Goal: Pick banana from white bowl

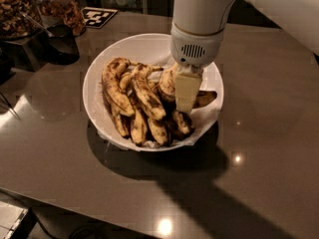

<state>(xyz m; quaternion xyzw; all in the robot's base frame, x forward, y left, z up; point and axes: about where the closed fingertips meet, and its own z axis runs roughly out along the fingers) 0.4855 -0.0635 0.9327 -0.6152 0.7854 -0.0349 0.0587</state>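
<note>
The white bowl (99,59) stands in the middle of the dark table and holds several overripe bananas on crumpled white paper. My gripper (188,97) reaches straight down into the right side of the bowl. It is down among the bananas, against a curved banana (166,82) whose dark brown end (205,99) sticks out to the right of it. The gripper hides the middle of that banana. Shorter, darker-mottled bananas (142,91) lie in the left and middle of the bowl.
A dark container (60,41) and jars of nuts (15,6) stand at the back left. A black-and-white marker tag (97,16) lies behind the bowl. The table's front edge runs along the lower left.
</note>
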